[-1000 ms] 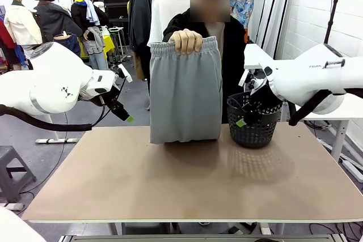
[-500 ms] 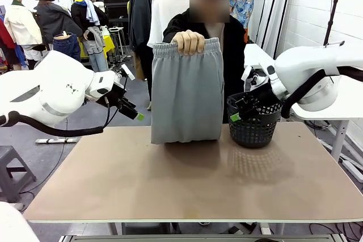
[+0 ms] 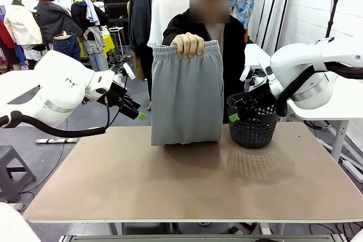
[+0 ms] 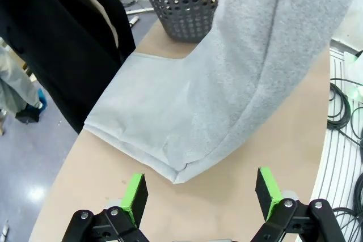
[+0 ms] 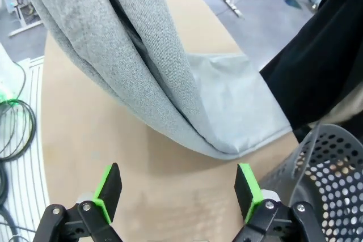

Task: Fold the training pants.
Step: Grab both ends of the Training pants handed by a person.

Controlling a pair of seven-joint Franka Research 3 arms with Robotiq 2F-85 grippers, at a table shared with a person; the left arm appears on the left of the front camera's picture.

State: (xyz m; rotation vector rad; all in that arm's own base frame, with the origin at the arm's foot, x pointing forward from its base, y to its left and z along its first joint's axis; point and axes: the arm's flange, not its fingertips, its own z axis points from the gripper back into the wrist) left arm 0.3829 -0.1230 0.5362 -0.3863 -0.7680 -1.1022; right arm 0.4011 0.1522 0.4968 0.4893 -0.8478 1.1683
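The training pants (image 3: 186,94), soft grey fleece with a gathered waistband, hung from the person's hand (image 3: 189,43) at the far edge of the brown tabletop (image 3: 170,185), their lower end lying flat on it. A black perforated basket (image 3: 252,126) stood just beside them. The left pincer (image 4: 201,188) and right pincer (image 5: 178,188) gaped wide, empty, angled toward the cloth.
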